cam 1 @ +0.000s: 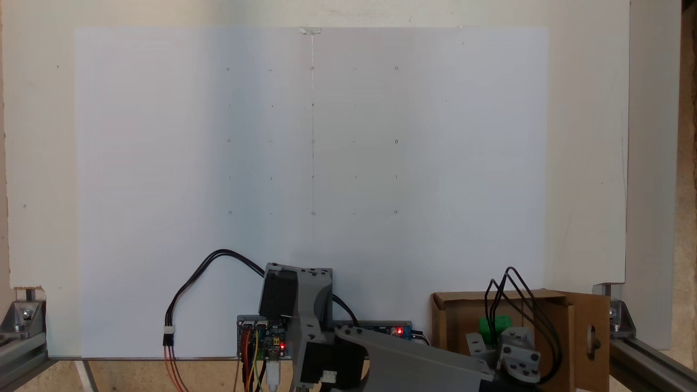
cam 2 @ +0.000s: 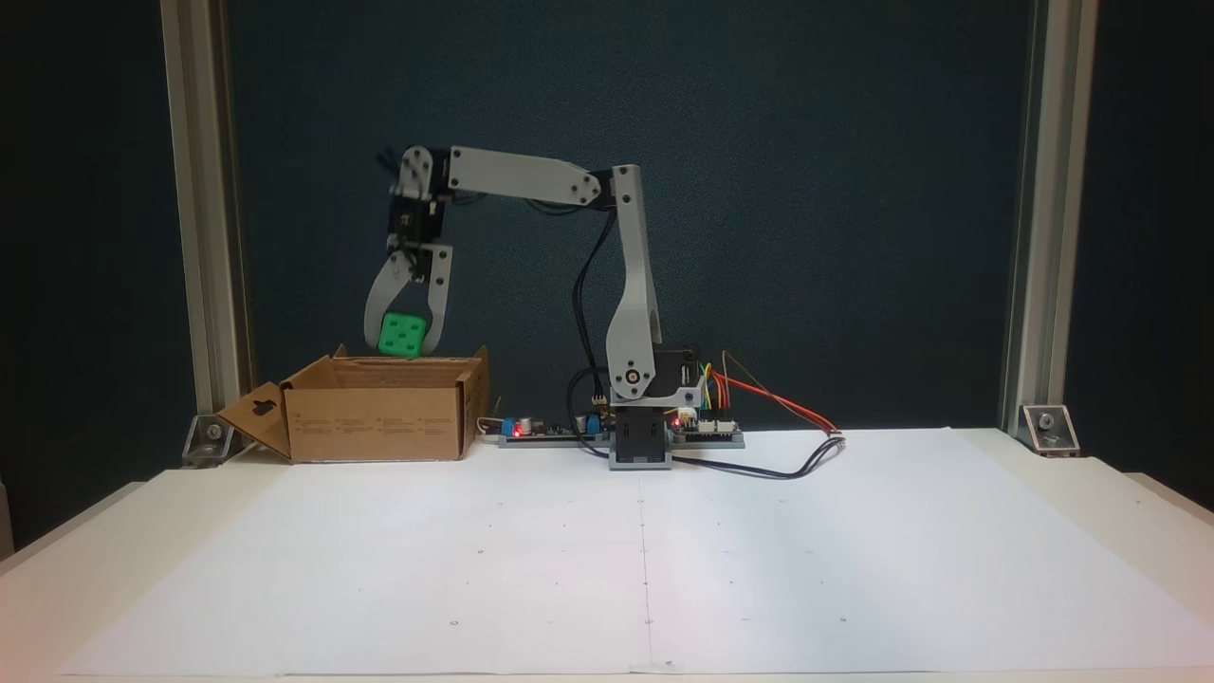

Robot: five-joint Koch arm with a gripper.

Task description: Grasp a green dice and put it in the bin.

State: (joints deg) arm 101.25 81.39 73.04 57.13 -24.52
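The carry is all but over and the release is the step in hand: the grey plastic end effector (cam 2: 402,341) hangs straight down from the wrist with its two curved jaws closed around the small bright green plastic dice with rounded edges (cam 2: 401,335), which it holds in the air just above the open top of the brown corrugated cardboard bin (cam 2: 375,423). In a fixed view from above, the dice (cam 1: 494,325) sits inside the outline of the bin (cam 1: 452,321), near its middle, with the wrist and its looping black cables (cam 1: 512,305) over it. The next move, as I judge it, calls for little more than parting the jaws, perhaps after a short descent so the dice drops softly and does not bounce off a wall or flap. The bin stands at the back of the white tabletop (cam 2: 854,569), to the left of the arm's base in the front-facing view, close to an aluminium frame post (cam 2: 204,237); its keyhole-cut flap (cam 2: 256,415) splays outward toward that post. The dice's lower edge looks level with or barely above the rim, so sideways motion risks clipping the upright flaps; upward withdrawal has open room, and the paper-covered tabletop ahead of the arm offers wide free space.
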